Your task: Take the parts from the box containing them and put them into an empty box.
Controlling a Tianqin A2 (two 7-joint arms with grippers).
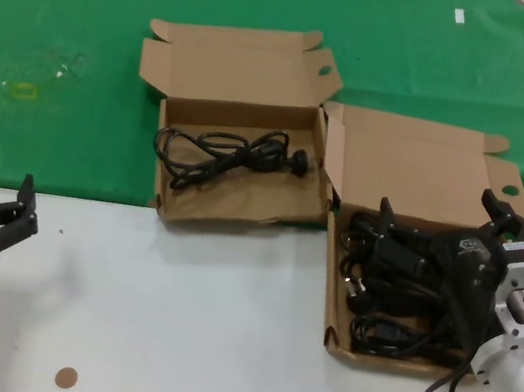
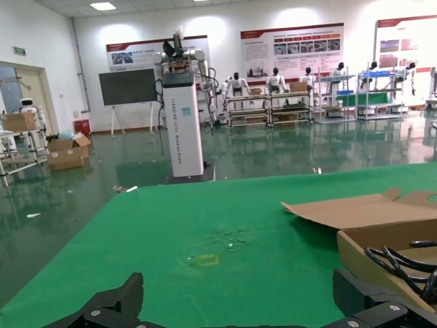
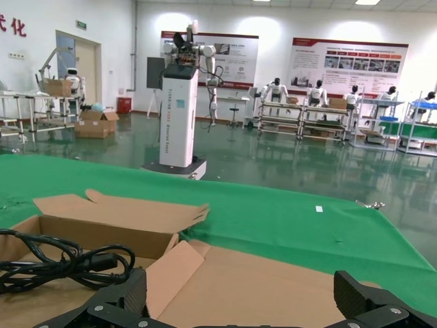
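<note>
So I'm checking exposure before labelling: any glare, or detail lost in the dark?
Head view: the cords under the right tool merge into one black mass in the larger box; the single cord in the smaller box reads clearly. Both wrist views: ceiling lights glare off the glossy floor.

Robotics lab or demonstration hall, large and brightly lit.

Glossy green floor point(image 2: 287, 154) under ceiling lights; white walls hung with poster boards point(image 3: 348, 65); humanoid robots lined up beside metal shelving racks point(image 2: 273, 102); tall white robot pedestal point(image 2: 183, 123) near a dark screen point(image 2: 128, 87); cardboard cartons point(image 3: 95, 123) by a doorway; green cloth point(image 1: 89, 23) over the worktable.
</note>
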